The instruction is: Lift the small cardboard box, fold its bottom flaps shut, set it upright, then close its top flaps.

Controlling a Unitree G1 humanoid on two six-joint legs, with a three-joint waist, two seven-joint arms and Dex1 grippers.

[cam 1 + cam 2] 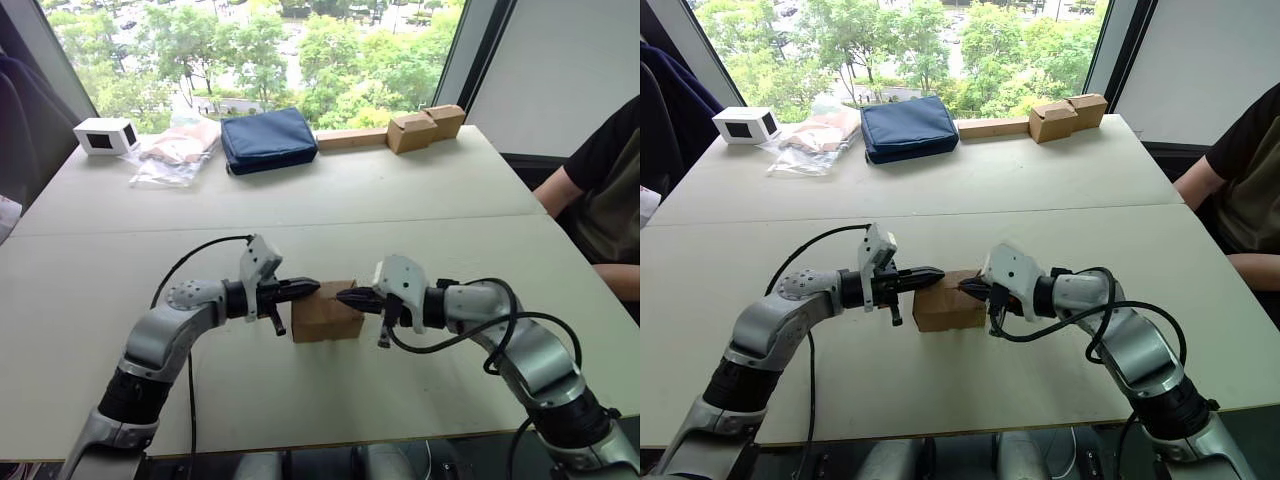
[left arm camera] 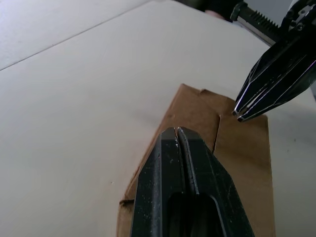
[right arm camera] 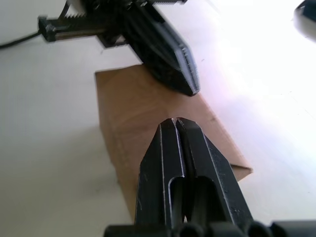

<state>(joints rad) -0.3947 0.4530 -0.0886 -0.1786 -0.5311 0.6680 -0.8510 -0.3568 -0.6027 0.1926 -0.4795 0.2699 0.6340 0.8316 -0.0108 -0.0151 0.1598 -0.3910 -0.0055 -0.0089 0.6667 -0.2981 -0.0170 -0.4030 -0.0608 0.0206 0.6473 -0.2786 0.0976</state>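
Daylight from a broad window with green treetops beyond fell across the pale tabletop (image 1: 420, 200), made of two tables pushed together with a seam running across between them.

Both pairs of jaws were pressed fully together with nothing between them. The left gripper (image 1: 312, 287) pointed inward from the robot's left, its black tips over the upper left edge of the small cardboard box (image 1: 326, 317); the left wrist view showed its clenched fingers (image 2: 185, 168) lying above the brown top. The right gripper (image 1: 342, 296) pointed inward from the other side, tips over the upper right part of the same box, and the two sets of tips sat near each other above it without meeting. Whether either tip actually pressed on the cardboard could not be told.

The box stood on the near table between the two arms, low and rectangular. Its top flaps (image 2: 237, 143) lay folded down flat, with a cut seam visible between them in the left wrist view.

Farther off, along the window edge of the far table, sat a small white box with a dark face (image 1: 106, 136), a crumpled clear plastic bag (image 1: 175, 152), a navy blue pouch (image 1: 268, 140), and two joined tan boxes (image 1: 426, 127) with a long flat cardboard strip (image 1: 351, 138). A person in a dark shirt (image 1: 605, 190) sat at the right side.
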